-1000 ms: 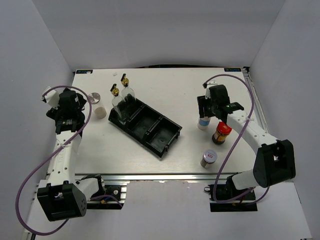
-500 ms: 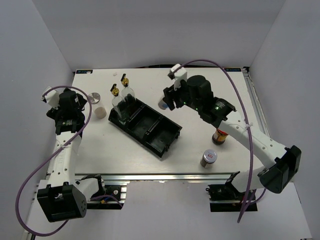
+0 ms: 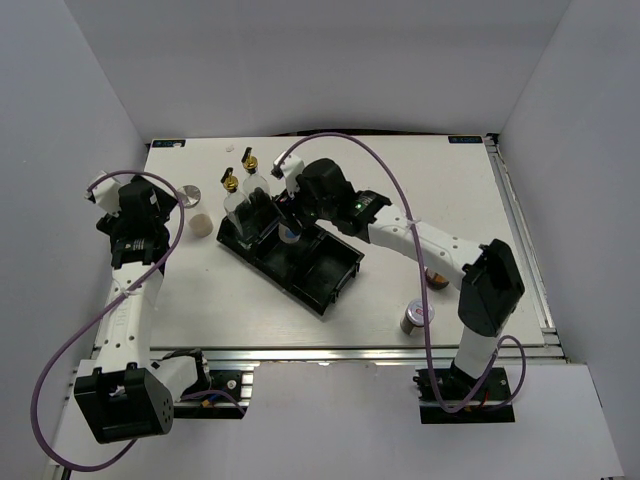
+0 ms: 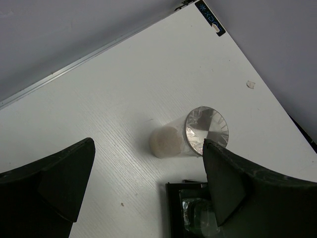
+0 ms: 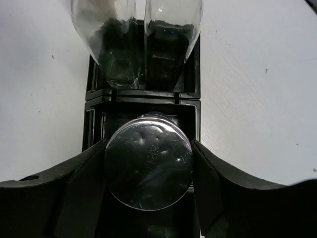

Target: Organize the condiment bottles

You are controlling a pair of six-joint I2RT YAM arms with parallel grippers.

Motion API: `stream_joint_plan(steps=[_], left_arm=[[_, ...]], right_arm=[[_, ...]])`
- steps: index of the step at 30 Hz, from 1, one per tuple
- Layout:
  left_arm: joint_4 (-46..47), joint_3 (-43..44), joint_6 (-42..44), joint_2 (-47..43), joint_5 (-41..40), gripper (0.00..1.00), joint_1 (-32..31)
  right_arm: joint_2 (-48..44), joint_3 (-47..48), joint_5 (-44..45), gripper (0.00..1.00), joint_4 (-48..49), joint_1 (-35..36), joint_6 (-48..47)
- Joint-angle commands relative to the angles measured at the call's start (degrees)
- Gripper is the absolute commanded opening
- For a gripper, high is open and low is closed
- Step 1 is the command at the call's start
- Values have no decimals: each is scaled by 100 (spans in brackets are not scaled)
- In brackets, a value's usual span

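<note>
Fingers of my right gripper (image 3: 289,227) were closed against both sides of one silver-lidded shaker jar (image 5: 148,166). They held it at the middle compartment of the black tray (image 3: 326,270), and I could not tell whether its base touched the floor. Its lid was a round, shiny metal disc, slightly dimpled.

In the end compartment just beyond it, two clear glass bottles (image 5: 113,44) stood upright side by side, rounded in body, each with a gold spout cap. The tray was a long, matte plastic box with three compartments, and the third held nothing.

Near my right arm on the white table (image 3: 420,190) stood one dark red-lidded jar (image 3: 437,276), partly hidden behind the arm. A second silver-lidded jar (image 3: 417,318) stood closer to the table's front edge.

My left gripper (image 4: 143,186) hung wide open and held nothing. Beyond its black fingers (image 4: 54,183) a third silver-lidded jar (image 4: 207,131) with pale contents sat near the tray's bottle end. That made three silver lids in all.
</note>
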Motion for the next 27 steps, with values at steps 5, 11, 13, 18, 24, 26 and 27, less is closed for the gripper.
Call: stream_joint_plan(steps=[5, 11, 13, 18, 24, 26, 27], left_arm=[[167, 76, 57, 24, 215, 98, 21], [229, 146, 30, 217, 461, 98, 21], [186, 190, 39, 323, 540, 98, 21], [141, 322, 48, 490, 672, 98, 21], [89, 523, 74, 788, 865, 98, 12], [71, 559, 83, 841, 935, 98, 21], [45, 594, 83, 929, 936, 98, 21]], right_arm=[[102, 308, 109, 10, 429, 2, 48], [480, 202, 601, 17, 684, 2, 4], [656, 237, 733, 21, 728, 2, -31], [928, 360, 970, 32, 745, -7, -49], [973, 431, 988, 90, 614, -42, 171], [859, 396, 944, 89, 596, -42, 206], [719, 352, 936, 89, 579, -51, 215]])
